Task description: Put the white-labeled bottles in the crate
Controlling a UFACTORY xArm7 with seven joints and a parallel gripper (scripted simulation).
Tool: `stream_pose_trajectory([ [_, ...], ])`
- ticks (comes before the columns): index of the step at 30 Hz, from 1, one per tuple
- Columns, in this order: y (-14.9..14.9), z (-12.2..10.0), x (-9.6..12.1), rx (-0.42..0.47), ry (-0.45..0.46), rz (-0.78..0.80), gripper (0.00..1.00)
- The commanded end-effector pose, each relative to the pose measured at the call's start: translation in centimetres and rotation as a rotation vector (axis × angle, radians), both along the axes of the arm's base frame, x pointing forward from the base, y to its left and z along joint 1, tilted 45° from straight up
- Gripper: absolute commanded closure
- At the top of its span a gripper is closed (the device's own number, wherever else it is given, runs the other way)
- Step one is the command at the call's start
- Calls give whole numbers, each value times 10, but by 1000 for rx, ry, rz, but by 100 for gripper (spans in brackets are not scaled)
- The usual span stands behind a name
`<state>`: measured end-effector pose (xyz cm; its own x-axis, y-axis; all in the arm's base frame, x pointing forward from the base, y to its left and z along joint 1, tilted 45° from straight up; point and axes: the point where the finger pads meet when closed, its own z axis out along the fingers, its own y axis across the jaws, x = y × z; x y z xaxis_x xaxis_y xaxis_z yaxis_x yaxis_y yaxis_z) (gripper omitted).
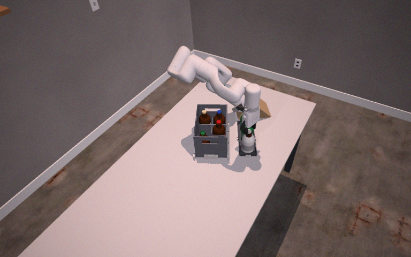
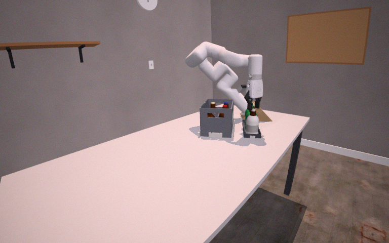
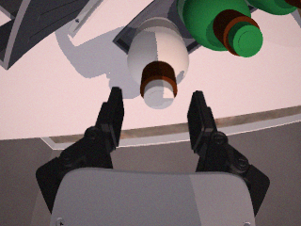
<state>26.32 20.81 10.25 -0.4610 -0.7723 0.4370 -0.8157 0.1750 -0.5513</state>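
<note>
The white bottle and green bottles stand upright on the dark tray, near the pincer. The grey crate, level beside the pincer, contains four bottles.

One crate, one tray.

The table is pale pink. The crate is grey. Its brown bottles have cream, blue, red and green caps. Near the table's right edge, the dark tray has green bottles and one white bottle.
</note>
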Motion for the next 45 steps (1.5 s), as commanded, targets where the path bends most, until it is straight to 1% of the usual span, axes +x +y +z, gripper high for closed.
stream_pose_trajectory([
  [1, -2, -3, 2, 3, -1, 3, 35],
  [20, -12, -15, 8, 3, -1, 3, 35],
  [42, -13, -16, 8, 3, -1, 3, 35],
  [43, -13, -16, 8, 3, -1, 3, 100],
  [45, -13, -16, 8, 3, -1, 3, 100],
])
